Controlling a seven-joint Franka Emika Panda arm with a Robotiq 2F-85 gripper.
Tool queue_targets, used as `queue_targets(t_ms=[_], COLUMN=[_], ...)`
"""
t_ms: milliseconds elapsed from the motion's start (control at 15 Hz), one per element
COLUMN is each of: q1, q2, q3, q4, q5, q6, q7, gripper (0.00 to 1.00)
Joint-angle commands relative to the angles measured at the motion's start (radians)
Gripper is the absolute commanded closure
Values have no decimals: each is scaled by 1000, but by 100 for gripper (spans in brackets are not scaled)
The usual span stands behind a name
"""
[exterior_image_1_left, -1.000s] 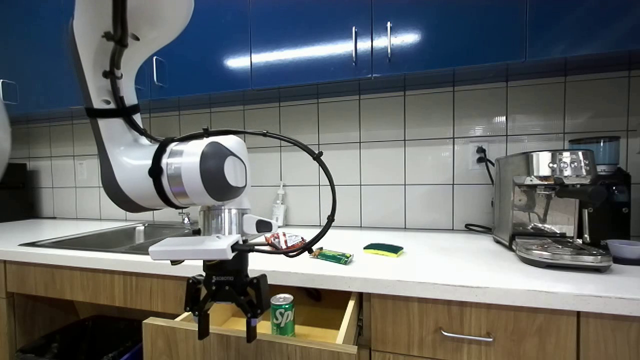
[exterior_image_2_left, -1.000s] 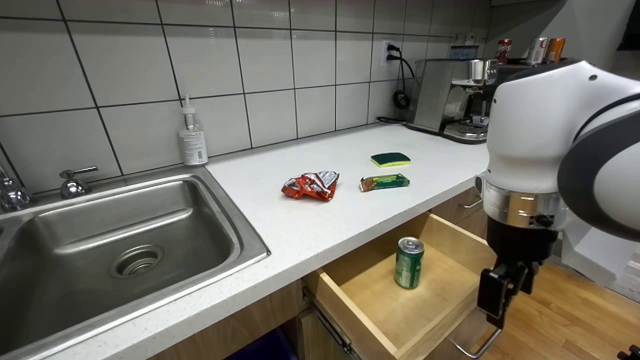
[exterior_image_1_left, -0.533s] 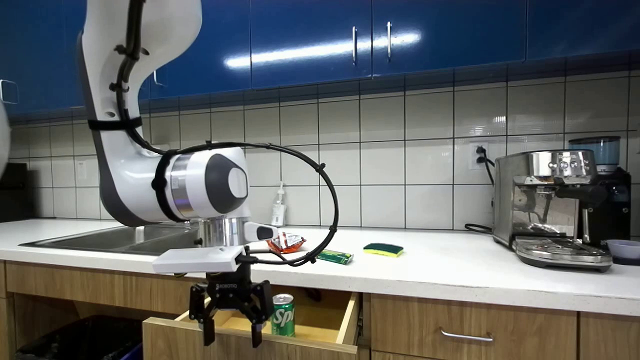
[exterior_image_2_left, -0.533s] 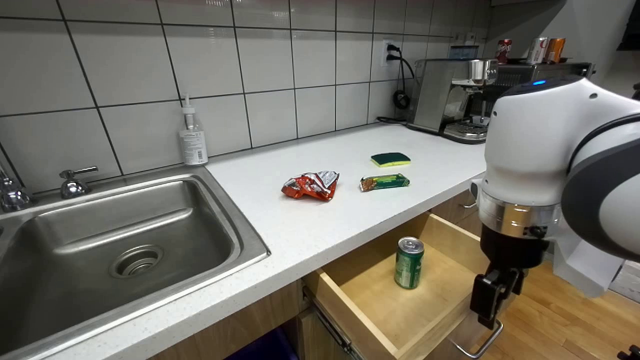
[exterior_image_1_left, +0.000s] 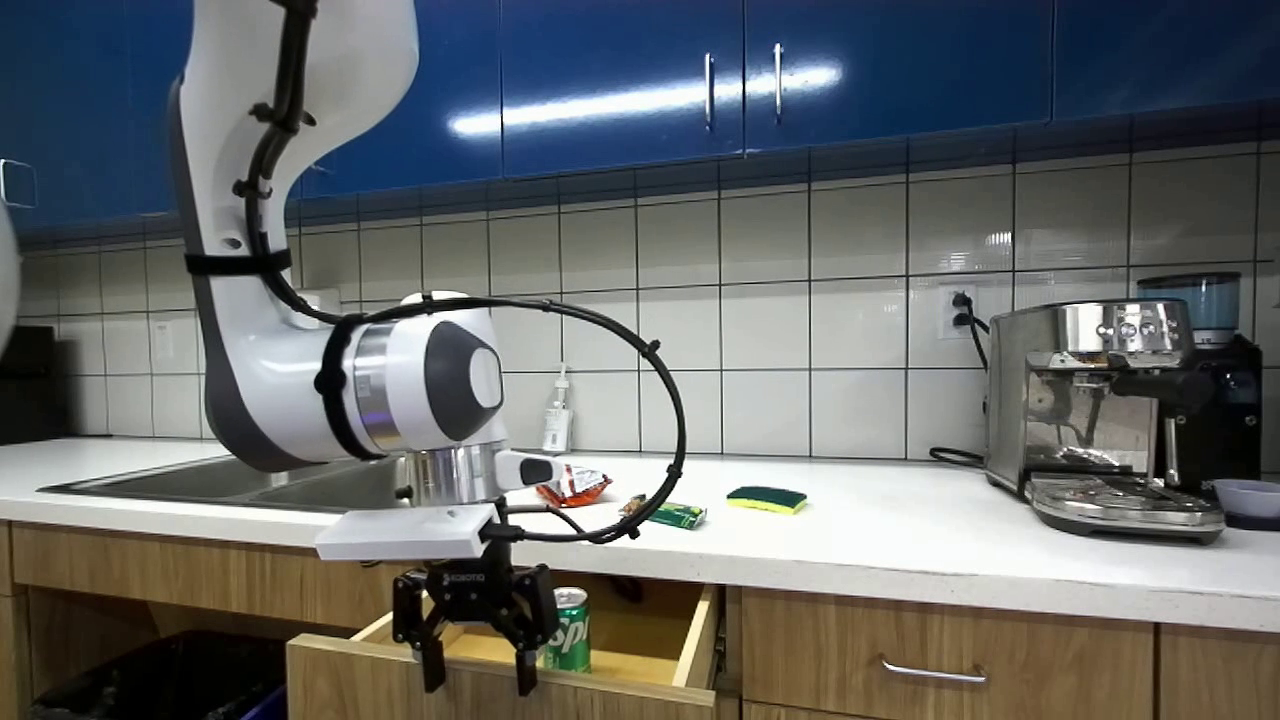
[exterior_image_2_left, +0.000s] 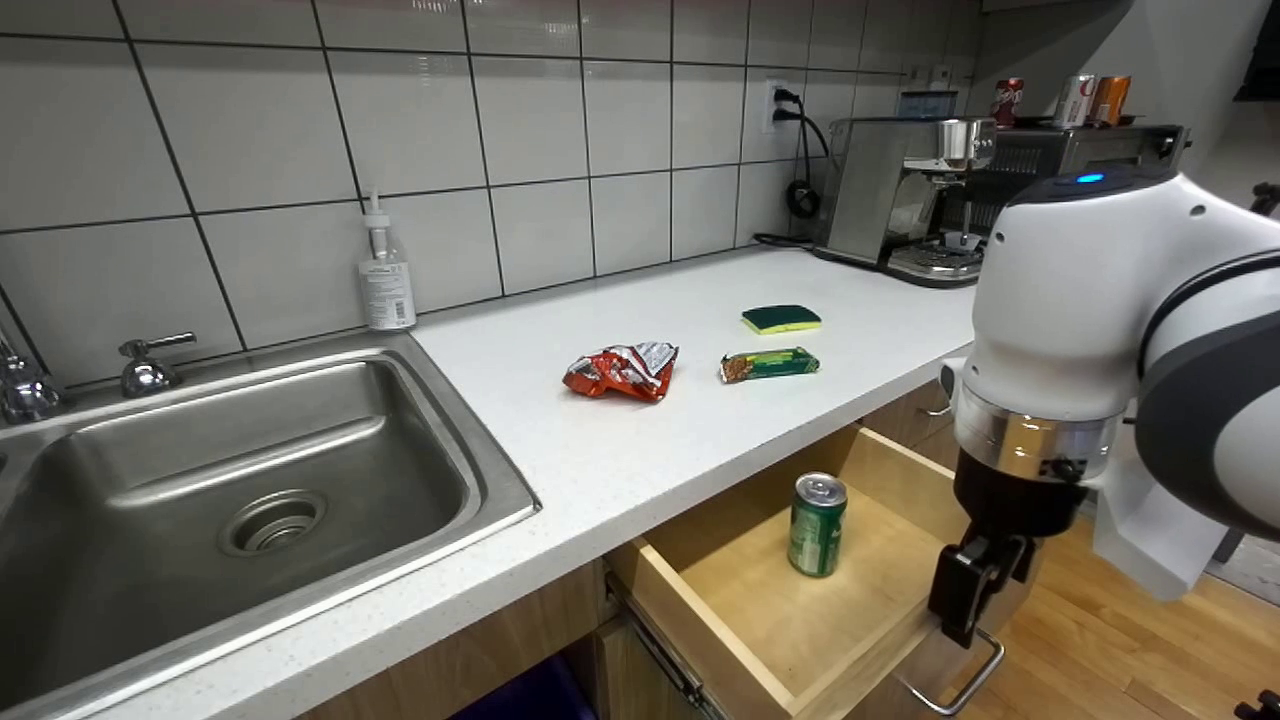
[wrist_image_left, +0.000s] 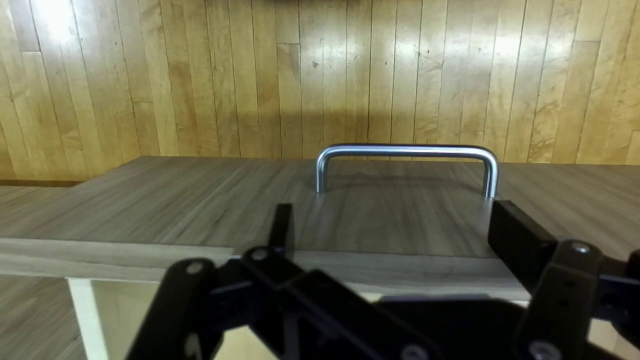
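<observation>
By the front of the pulled-out drawer (exterior_image_2_left: 765, 605), near its shiny handle (wrist_image_left: 407, 150), I see the robot's fingers (exterior_image_1_left: 433, 670) spread wide apart. A green can (exterior_image_2_left: 817, 527) stands inside the drawer.

White arm (exterior_image_1_left: 285, 370), looping black cable (exterior_image_1_left: 652, 348), black gripper (exterior_image_1_left: 480, 676)

A kitchen, though whether in a home or a workplace cannot be told. A steel sink (exterior_image_2_left: 400, 440) with a tap handle (exterior_image_2_left: 148, 375) is set into a long white bench (exterior_image_2_left: 540, 420), against a tiled wall (exterior_image_1_left: 770, 330) with blue cabinets (exterior_image_1_left: 620, 60) above. A coffee machine (exterior_image_1_left: 1090, 420) and a grinder (exterior_image_1_left: 1225, 410) stand on the bench, a dish sponge (exterior_image_2_left: 782, 320) lies farther along, and a pump bottle (exterior_image_2_left: 388, 290) is beside the sink. Below, a wooden drawer (exterior_image_2_left: 740, 590) is pulled out above a plank floor (wrist_image_left: 350, 75).
</observation>
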Motion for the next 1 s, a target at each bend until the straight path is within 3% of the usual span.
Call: queue_targets(t_ms=[0, 933], q1=[5, 18], q2=[12, 22], q3=[-20, -42], q4=[17, 47], q5=[-57, -73], q6=[29, 64], q7=[56, 70], gripper=[0, 0])
